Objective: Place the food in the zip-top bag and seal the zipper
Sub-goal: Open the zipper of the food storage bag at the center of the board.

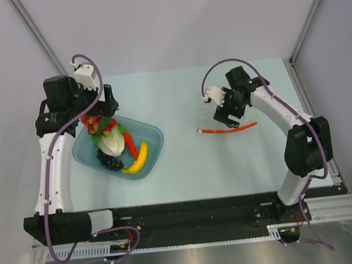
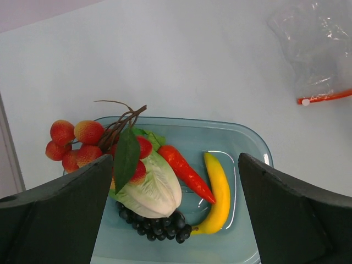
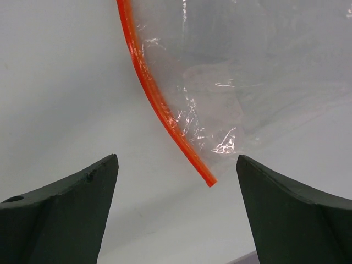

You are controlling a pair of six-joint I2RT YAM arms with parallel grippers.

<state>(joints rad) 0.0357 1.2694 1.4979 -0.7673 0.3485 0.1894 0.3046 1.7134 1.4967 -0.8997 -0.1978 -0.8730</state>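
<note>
Food lies together in the teal bowl (image 2: 250, 140) on the left of the table (image 1: 185, 162): berry cluster (image 2: 74, 146) at its rim, with cabbage (image 2: 154, 190), grape bunch (image 2: 157, 225), pepper (image 2: 187, 173) and banana (image 2: 217, 198) inside. We see the zip-top bag (image 3: 247, 82) lying flat well to the right, though we cannot tell whether its zipper (image 3: 159, 107) is pressed shut. The left gripper (image 2: 175, 165) hangs open above the bowl and the right gripper (image 3: 176, 159) open above the zipper's end, both empty.
</note>
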